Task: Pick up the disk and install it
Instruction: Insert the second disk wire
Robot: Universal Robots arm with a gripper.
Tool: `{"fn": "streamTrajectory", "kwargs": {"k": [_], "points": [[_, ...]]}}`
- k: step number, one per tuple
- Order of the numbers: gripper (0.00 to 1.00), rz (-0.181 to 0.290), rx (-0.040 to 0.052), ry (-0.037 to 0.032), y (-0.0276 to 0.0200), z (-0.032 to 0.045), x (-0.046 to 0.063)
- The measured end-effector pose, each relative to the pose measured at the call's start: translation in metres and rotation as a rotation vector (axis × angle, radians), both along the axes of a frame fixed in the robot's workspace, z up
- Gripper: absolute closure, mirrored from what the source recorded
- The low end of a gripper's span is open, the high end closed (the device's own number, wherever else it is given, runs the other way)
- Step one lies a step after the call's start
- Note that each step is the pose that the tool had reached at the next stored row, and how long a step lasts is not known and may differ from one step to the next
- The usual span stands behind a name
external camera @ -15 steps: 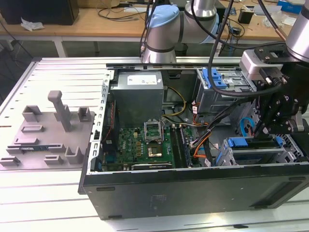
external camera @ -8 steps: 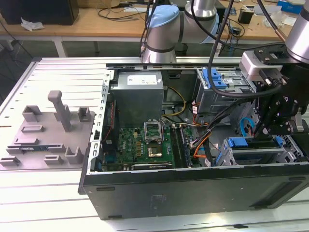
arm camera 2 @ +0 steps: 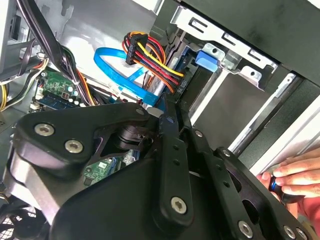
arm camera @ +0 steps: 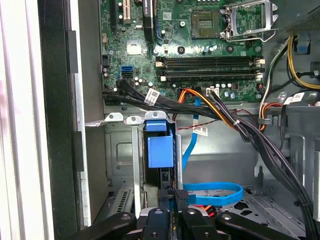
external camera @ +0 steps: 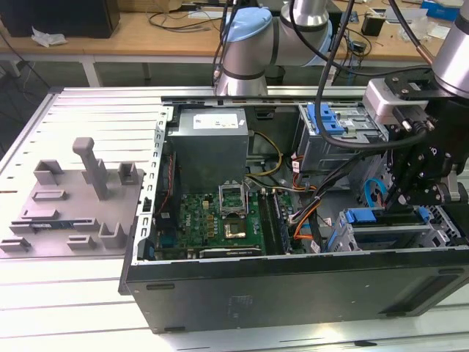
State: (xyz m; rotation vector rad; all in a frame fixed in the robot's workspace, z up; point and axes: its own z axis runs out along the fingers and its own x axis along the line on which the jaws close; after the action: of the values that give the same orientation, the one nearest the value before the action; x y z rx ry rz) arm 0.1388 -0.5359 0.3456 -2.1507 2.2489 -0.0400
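Observation:
The disk [arm camera: 160, 150] stands on edge in a metal bay at the corner of the open computer case [external camera: 293, 282], and its bright blue carrier bracket faces the first wrist view. In the exterior view the disk's blue bracket [external camera: 360, 215] sits low in the case on that view's right, just below my gripper [external camera: 410, 192]. In the first wrist view my gripper [arm camera: 176, 192] has its black fingers drawn close together on the disk's near edge. The second wrist view shows the gripper [arm camera 2: 172, 111] reaching along the disk [arm camera 2: 206, 59] toward its blue tab.
A person's hands hold a dark object out beyond the case, away from the gripper. Blue and orange cables [arm camera: 210, 192] run close to the bay. The motherboard [external camera: 220, 220], power supply [external camera: 209, 143] and a drive cage with a blue latch [external camera: 322, 117] occupy the case. A grey fixture [external camera: 73, 198] lies on the exterior view's left.

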Motion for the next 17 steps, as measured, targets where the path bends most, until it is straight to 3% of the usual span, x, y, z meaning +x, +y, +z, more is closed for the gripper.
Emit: {"fn": "streamTrajectory", "kwargs": {"k": [14, 16, 17], "points": [[0.84, 0.010, -0.0001, 0.0000, -0.0001, -0.0071, 0.0000], [0.83, 0.010, 0.0013, 0.0000, 0.0000, -0.0078, -0.0001], [0.77, 0.010, 0.0006, 0.0000, 0.0000, -0.0073, 0.0000]]}}
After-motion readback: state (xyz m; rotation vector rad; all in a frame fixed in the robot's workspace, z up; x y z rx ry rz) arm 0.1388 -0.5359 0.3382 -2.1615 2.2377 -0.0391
